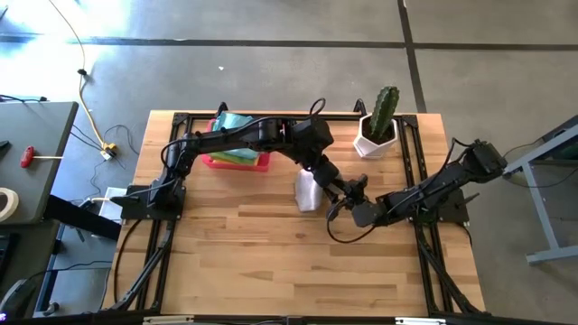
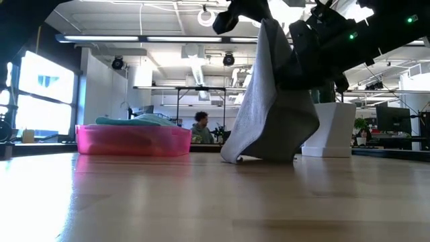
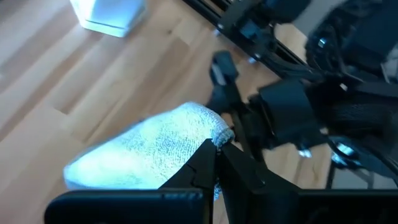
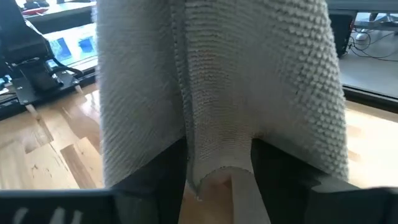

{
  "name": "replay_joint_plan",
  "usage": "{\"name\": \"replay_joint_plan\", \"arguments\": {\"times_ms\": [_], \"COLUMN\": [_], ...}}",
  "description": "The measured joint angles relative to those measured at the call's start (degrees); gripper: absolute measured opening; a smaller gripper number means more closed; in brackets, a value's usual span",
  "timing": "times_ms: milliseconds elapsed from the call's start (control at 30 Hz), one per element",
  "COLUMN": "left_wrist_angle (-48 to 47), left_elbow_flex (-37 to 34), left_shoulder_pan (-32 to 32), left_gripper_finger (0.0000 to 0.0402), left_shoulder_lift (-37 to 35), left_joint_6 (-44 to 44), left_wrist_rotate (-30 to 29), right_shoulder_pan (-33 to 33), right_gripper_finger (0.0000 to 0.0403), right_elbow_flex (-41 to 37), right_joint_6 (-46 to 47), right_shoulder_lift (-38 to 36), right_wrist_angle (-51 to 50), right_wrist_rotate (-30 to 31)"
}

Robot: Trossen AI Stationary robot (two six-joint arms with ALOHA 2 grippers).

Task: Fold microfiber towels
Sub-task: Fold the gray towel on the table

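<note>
Left hand (image 1: 318,173) pinching grey towel (image 1: 307,191) by a top corner, cloth hanging mid-tabletop, lower edge brushing the wood. Right hand (image 1: 348,206) spread around the hanging edge. Best closed low on a free corner, then drawn apart level, avoiding twist.

my two arms are matte black, jointed and boxy, with black cables looping beside them, small green lights on one housing, and blunt dark fingers (image 3: 245,171) on each claw.
</note>
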Motion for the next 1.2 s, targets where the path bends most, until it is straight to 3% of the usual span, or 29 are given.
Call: {"name": "replay_joint_plan", "arguments": {"times_ms": [667, 800, 933, 1067, 1200], "left_wrist_angle": [0.0, -0.1, -0.3, -1.7, -5.4], "left_elbow_flex": [0.0, 0.0, 0.0, 0.0, 0.0], "left_shoulder_pan": [-0.1, -0.3, -0.8, -1.5, -2.1], "left_gripper_finger": [0.0007, 0.0007, 0.0007, 0.0007, 0.0007], "left_shoulder_lift": [0.0, 0.0, 0.0, 0.0, 0.0], "left_joint_6": [0.5, 0.5, 0.6, 2.8, 6.1], "left_wrist_rotate": [3.4, 4.8, 6.2, 6.2, 6.3], "right_shoulder_pan": [0.0, 0.0, 0.0, 0.5, 2.0], "right_gripper_finger": [0.0127, 0.0092, 0.0025, 0.001, 0.0002], "right_elbow_flex": [0.0, 0.0, 0.0, 0.0, 0.0], "right_joint_6": [1.3, 1.3, 0.0, -3.2, -5.7], "right_shoulder_lift": [0.0, 0.0, 0.0, -0.3, -2.3], "right_wrist_angle": [-3.2, -4.4, -5.5, -5.5, -5.5], "right_wrist_rotate": [0.4, 0.4, 0.3, -2.5, -10.6]}}
